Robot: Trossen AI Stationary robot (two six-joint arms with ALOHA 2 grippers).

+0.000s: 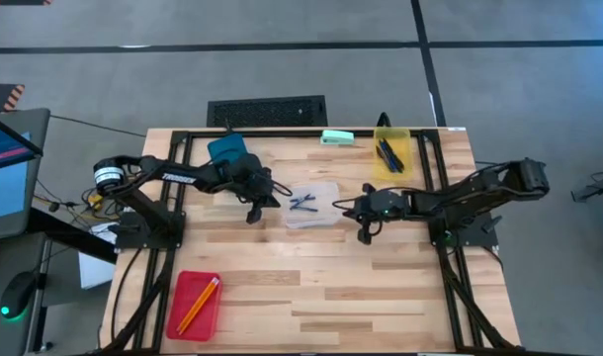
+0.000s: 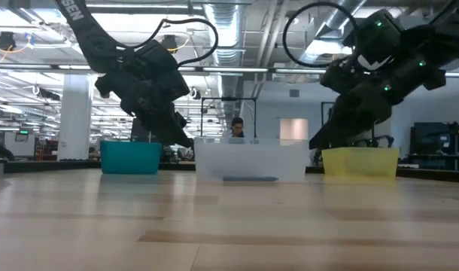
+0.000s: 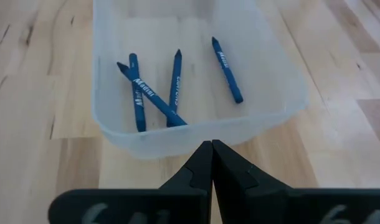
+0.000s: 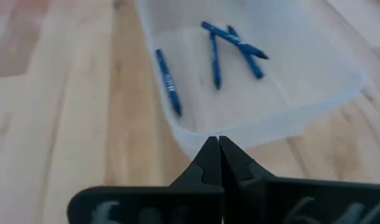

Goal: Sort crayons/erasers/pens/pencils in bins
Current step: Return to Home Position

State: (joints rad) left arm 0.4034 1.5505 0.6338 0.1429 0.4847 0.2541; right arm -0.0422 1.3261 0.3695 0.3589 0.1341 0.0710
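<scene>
A clear bin [image 1: 311, 205] stands mid-table and holds several blue pointed sticks with printed wrappers [image 3: 171, 87], lying flat on its floor. My left gripper [image 1: 254, 213] is shut and empty, above the table just left of the clear bin [image 3: 196, 134]. My right gripper [image 1: 365, 234] is shut and empty, just right of the clear bin [image 4: 252, 124]. A red bin [image 1: 195, 305] near the front left holds orange pencils [image 1: 200, 302]. A yellow bin [image 1: 390, 150] at the far right holds dark-blue pens [image 1: 388, 153]. A blue bin [image 1: 229, 150] stands at the far left. No erasers show.
A flat mint-green object [image 1: 336, 137] lies at the table's far edge between the blue and yellow bins. Bare wood lies in front of the clear bin, toward the near edge. A person shows in the room behind the table [image 2: 236, 126].
</scene>
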